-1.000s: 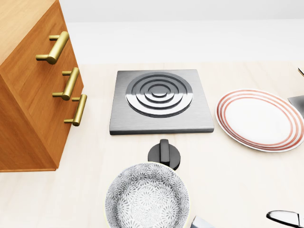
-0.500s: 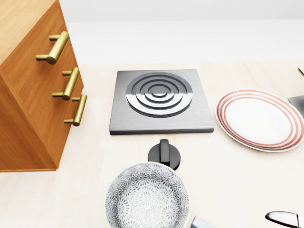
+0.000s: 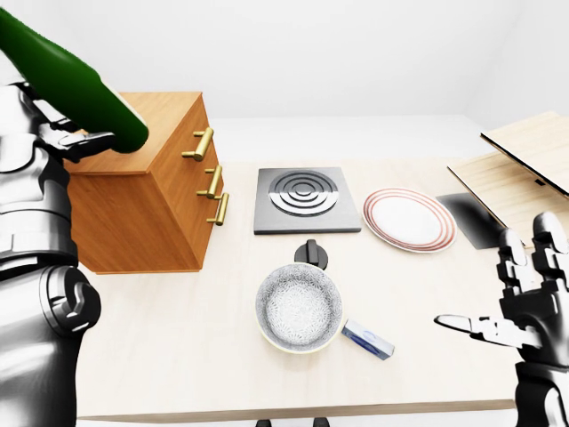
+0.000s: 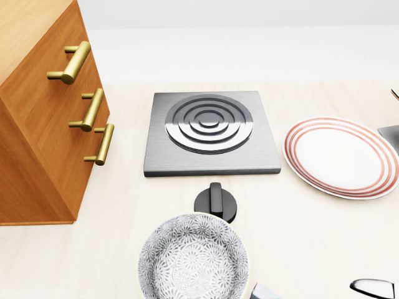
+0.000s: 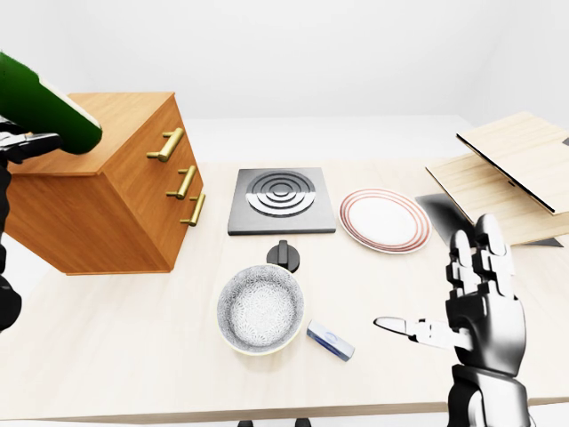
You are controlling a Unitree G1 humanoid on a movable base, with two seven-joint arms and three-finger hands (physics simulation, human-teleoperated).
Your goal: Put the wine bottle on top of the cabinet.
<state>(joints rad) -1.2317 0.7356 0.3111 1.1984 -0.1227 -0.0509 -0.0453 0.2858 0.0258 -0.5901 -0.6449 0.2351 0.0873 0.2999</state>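
L hand (image 3: 62, 142) closed round bottle (image 3: 76, 84), held tilted, base over cabinet (image 3: 147, 191) top's left part | R hand (image 5: 476, 307) spread, empty, well right of cabinet | step: place | tip: upright bottle, lower inboard of edges, then release.

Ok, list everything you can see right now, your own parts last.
bottle: one, green, tilted, held over the cabinet's top at the left-eye view's upper left
cabinet: one, wood, three brass handles, left on the table
table: one, pale wood
hob: one, grey, centre
knob: one, black, below the hob
bowl: one, grey patterned, below the knob
plate: one, white with red rings, right of the hob
small block: one, blue-grey, right of the bowl
boards: pale wood, far right
left hand: silver, around the bottle
right hand: silver, open, lower right
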